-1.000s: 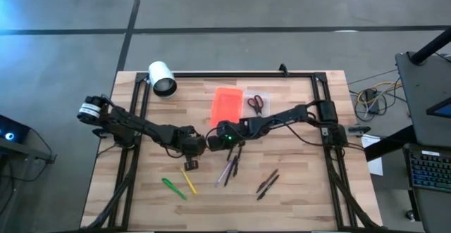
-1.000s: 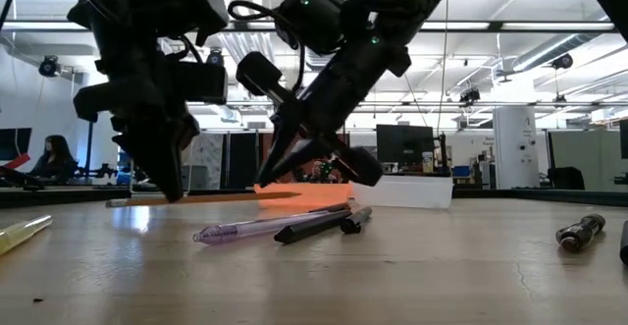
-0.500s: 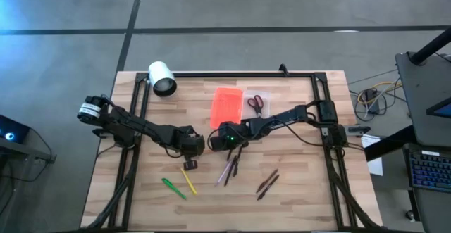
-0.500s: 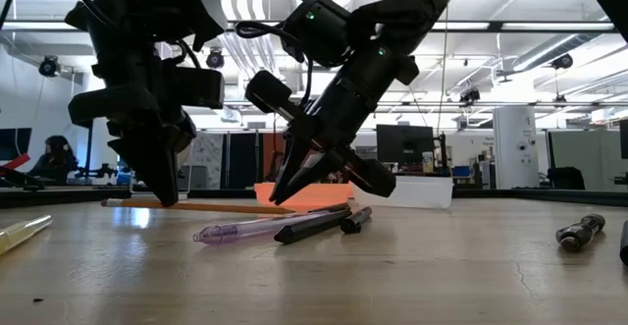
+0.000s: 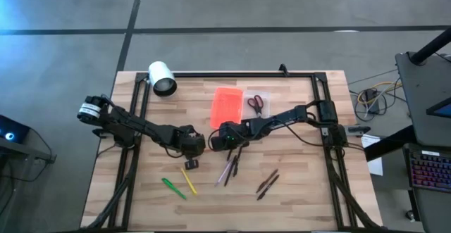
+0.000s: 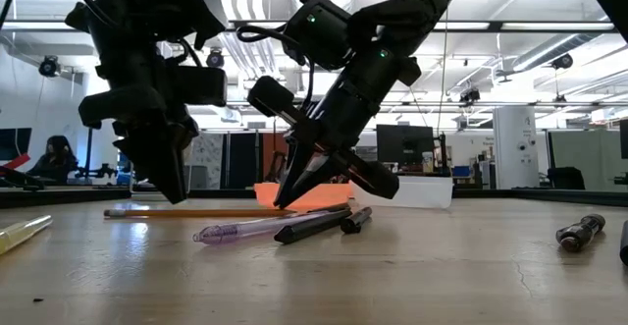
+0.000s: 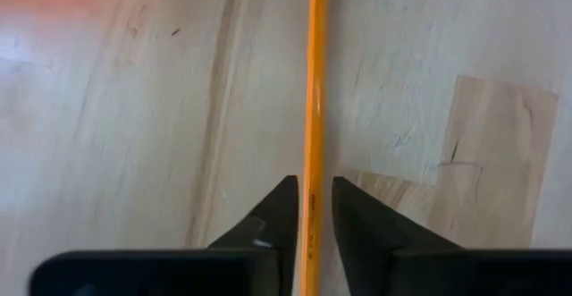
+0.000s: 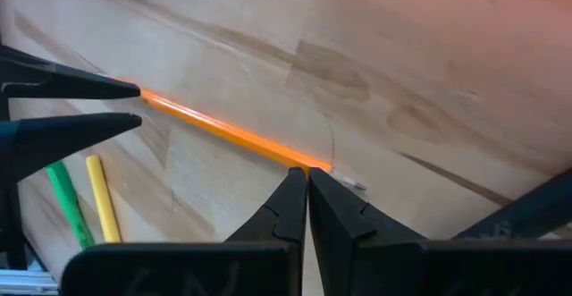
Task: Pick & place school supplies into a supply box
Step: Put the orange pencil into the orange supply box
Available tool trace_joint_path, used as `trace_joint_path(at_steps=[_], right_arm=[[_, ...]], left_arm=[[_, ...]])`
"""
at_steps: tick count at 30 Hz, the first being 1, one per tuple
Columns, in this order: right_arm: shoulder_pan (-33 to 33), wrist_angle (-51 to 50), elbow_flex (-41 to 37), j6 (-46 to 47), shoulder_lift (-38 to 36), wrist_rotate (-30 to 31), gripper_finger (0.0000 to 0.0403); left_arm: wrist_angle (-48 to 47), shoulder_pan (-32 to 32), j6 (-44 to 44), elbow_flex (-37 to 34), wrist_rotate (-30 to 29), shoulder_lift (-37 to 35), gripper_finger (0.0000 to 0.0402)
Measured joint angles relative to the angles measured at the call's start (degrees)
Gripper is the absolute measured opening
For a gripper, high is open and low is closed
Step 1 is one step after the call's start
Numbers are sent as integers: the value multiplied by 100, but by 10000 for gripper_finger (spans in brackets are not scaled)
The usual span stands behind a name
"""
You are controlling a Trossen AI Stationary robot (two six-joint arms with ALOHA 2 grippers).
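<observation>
At the middle of the wooden table [image 5: 296,191], both my grippers meet over one orange pencil [image 7: 313,108], a thin, straight stick lying flat on the pale boards. My left gripper [image 7: 310,208] straddles it near one end with a narrow gap on each side of the shaft: the fingers are parted and not pinching, so that end is released. My right gripper [image 8: 307,181] is pressed tightly together at the other end, its tips at the pencil's point; from these views I cannot be sure whether it nips the tip or only touches the wood beside it. I judge this to be the pick step for this pencil, mid hand-over between my two arms. The next move calls for one sure grip on a slim, smooth rod that will roll or pivot if squeezed off-centre, then a lift and a carry to the supply box [image 5: 227,105], whose flat, bright orange lid lies just beyond my grippers, with the red-handled scissors [image 5: 255,103] beside it. The other supplies are spread nearer the table's front: a green pen [image 5: 171,188] and a yellow pen [image 5: 189,181] side by side, a translucent purple pen [image 6: 257,228] with dark pens [image 5: 267,184] near it. A white cylinder [image 5: 162,78] lies at the far left corner.
</observation>
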Motion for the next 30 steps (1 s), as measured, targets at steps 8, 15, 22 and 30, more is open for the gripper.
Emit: trace_joint_path(at_steps=[8,15,22,30], right_arm=[[-2,0,0,-2,-16,86,8],[0,7,9,-37,-173,216,8],[11,-344,7,-126,-243,234,8],[26,-213,-2,-66,-62,102,8]], left_arm=[[-15,0,-4,0,0,0,77],[-53,-2,-17,0,-2,0,77],[-54,-4,-11,0,-2,-4,77],[-50,-4,-7,0,-2,-7,77]])
